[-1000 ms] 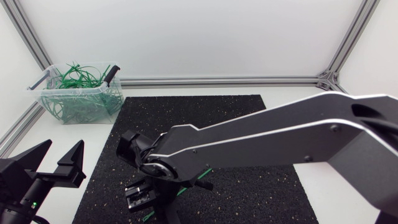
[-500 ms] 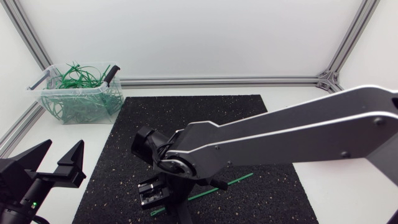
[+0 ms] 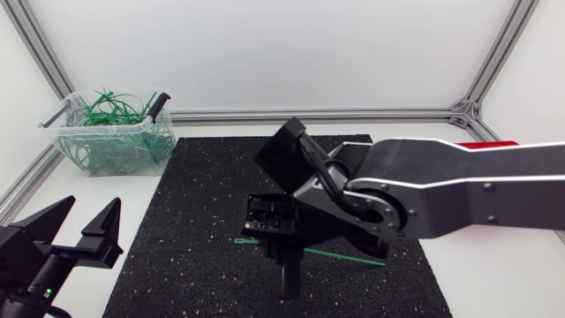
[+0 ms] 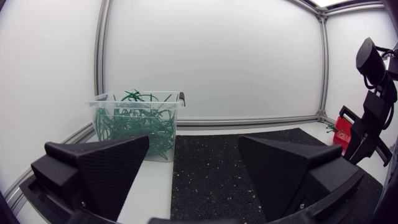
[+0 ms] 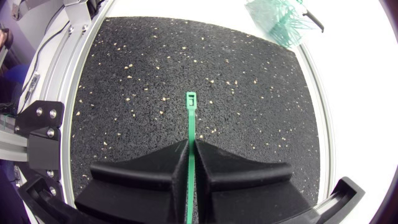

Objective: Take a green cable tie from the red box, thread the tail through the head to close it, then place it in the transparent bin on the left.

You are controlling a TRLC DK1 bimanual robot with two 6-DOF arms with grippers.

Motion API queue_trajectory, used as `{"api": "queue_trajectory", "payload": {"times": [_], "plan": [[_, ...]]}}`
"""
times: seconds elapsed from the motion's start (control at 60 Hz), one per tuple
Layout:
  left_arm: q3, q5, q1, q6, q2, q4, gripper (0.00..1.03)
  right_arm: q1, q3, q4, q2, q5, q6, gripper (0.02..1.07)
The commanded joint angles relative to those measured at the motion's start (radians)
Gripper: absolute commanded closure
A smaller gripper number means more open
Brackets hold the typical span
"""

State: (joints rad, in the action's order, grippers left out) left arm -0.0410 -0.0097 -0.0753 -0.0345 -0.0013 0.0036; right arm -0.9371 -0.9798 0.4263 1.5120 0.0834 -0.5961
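Note:
My right gripper (image 3: 287, 261) hangs over the middle of the black mat (image 3: 203, 177), shut on a green cable tie (image 3: 353, 257). In the right wrist view the tie (image 5: 191, 118) runs straight out from between the shut fingers (image 5: 155, 163), its square head foremost. The transparent bin (image 3: 113, 134), at the table's far left, holds several green ties. Its clear wall also shows beyond my open left gripper (image 4: 194, 142) as the bin (image 4: 137, 121). My left gripper (image 3: 78, 231) stays near the front left corner with nothing between its fingers. A bit of the red box (image 4: 342, 130) shows at the far right.
An aluminium frame rail (image 3: 318, 115) runs along the back of the table. My right arm (image 3: 477, 190) spans the mat's right half. White tabletop (image 3: 53, 190) lies between the bin and my left gripper.
My right gripper has shut on the tie, turned and swung to the right and farther back over the mat, carrying the tie along. My left arm has not moved.

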Motion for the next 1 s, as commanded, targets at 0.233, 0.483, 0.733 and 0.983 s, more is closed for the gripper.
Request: {"api": "queue_trajectory", "payload": {"times": [0.233, 0.483, 0.733, 0.983], "plan": [[0.001, 0.024, -0.035, -0.045, -0.009, -0.025, 0.04, 0.031, 0.128, -0.043, -0.239, -0.089, 0.168, 1.01], [-0.057, 0.054, -0.043, -0.096, 0.104, 0.006, 0.04, -0.012, 0.168, -0.075, -0.274, -0.301, 0.305, 1.02], [-0.169, 0.114, -0.043, -0.193, 0.296, 0.029, 0.04, -0.039, 0.153, -0.092, -0.302, -0.366, 0.417, 1.02], [-0.280, 0.292, -0.038, -0.288, 0.442, 0.013, 0.04, -0.060, 0.185, -0.164, -0.385, -0.375, 0.489, 1.02]]}}
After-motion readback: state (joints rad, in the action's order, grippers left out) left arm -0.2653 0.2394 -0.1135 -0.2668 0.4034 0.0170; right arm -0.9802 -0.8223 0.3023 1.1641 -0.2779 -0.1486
